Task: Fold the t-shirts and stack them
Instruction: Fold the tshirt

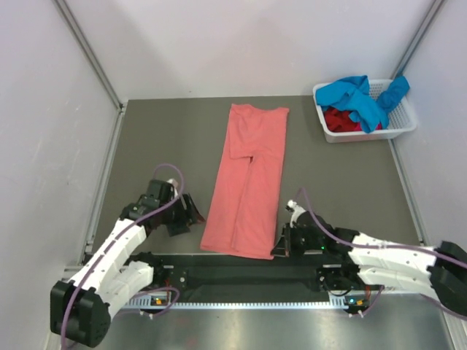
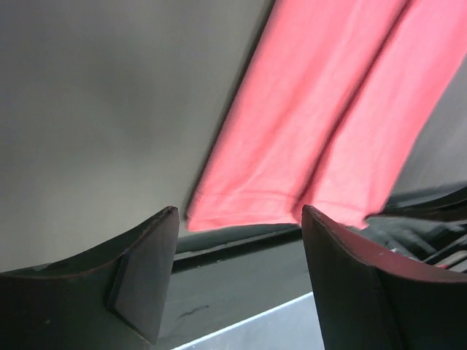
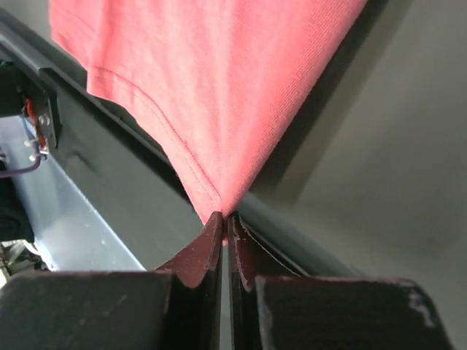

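A salmon-pink t-shirt [image 1: 248, 179] lies folded lengthwise in a long strip down the middle of the grey table. My right gripper [image 1: 281, 244] is shut on the shirt's near right hem corner [image 3: 219, 200], the cloth pulled to a point between the jaws. My left gripper [image 1: 191, 211] is open and empty, just left of the shirt's near left corner [image 2: 219, 211], not touching it. A bright blue t-shirt [image 1: 361, 98] and a dark red t-shirt [image 1: 341, 120] lie bunched in the basket.
A white slotted plastic basket [image 1: 405, 124] stands at the back right corner. A black rail [image 1: 241, 273] runs along the near table edge between the arm bases. White walls enclose the table on three sides.
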Tool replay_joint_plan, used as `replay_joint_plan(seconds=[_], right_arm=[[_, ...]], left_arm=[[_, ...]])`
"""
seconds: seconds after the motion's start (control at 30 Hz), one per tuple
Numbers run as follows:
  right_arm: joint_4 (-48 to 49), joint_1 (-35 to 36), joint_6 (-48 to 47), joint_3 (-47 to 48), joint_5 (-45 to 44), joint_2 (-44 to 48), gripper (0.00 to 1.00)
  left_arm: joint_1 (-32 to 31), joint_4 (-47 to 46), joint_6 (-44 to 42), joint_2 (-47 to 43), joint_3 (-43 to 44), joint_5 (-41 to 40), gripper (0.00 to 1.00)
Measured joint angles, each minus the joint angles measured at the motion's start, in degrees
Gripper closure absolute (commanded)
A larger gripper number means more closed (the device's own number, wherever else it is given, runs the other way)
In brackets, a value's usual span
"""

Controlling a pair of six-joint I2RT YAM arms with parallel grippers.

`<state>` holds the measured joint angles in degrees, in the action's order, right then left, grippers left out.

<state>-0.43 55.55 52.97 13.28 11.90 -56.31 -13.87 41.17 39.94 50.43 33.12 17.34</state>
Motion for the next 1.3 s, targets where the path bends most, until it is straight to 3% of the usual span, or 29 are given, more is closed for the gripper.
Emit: replay_joint_plan(seconds=[0.2, 0.47, 0.7, 0.8, 0.83, 0.9, 1.13, 1.3], right_arm=[[-6.3, -0.3, 1.4, -6.4, -0.5, 14.9, 1.0], [-9.3, -0.5, 3.4, -7.3, -1.4, 16.6, 1.0], [-11.1, -0.6, 3.8, -7.3, -1.7, 18.5, 1.0], [-11.8, -0.6, 3.8, -7.3, -1.8, 18.8, 1.0], [-12.0, -0.6, 3.8, -7.3, -1.8, 18.8, 1.0], [-12.3, -0.6, 3.8, -7.3, -1.8, 18.8, 1.0], [-16.9, -0.6, 3.6, -4.0, -1.8, 19.5, 1.0], [-21.0, -4.7, 1.0, 4.2, -1.4, 16.2, 1.0]], left_arm=[[-12.2, -1.1, 6.5, 1.5, -5.4, -1.1, 0.35], [-23.7, -5.0, 14.4, 6.1, -7.7, -5.0, 0.47], [-25.6, -9.4, 18.4, 9.2, -9.1, -4.5, 0.54], [-25.6, -11.8, 19.4, 9.9, -9.6, -4.5, 0.73], [-25.6, -12.7, 19.9, 10.0, -10.0, -4.3, 0.87], [-25.7, -13.3, 20.6, 9.9, -10.4, -4.6, 1.0], [-25.7, -9.4, 21.1, 5.8, -9.2, -4.8, 1.0], [-25.7, -4.3, 19.9, 7.7, 1.5, -5.7, 1.0]])
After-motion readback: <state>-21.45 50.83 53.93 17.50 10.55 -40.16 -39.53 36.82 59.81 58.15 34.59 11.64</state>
